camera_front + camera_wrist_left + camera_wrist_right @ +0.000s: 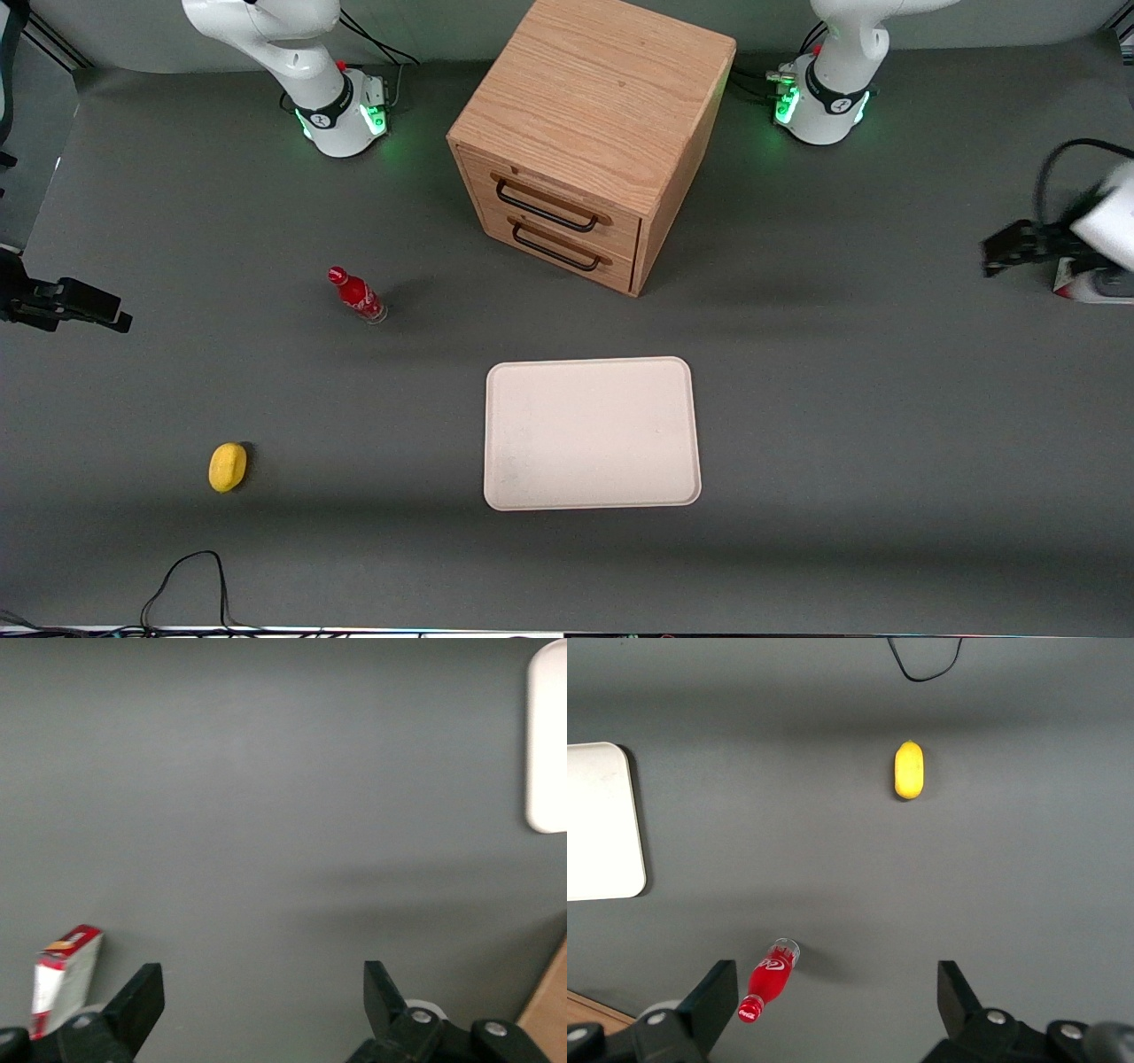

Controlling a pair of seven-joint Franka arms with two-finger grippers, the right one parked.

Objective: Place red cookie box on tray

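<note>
so the gripper (257,1014) hangs spread wide and empty beside the red cookie box (64,979) — well apart from the tray (592,433). the box looks light, stiff, thin — best pinched across its narrow faces.

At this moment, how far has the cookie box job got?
Nothing is done yet: the tray holds nothing. In hand: the gripper is at the working arm's end of the table, fingers open, holding nothing, with the red cookie box beside one finger. Left: grasp the box, carry it over and set it on the tray.
</note>
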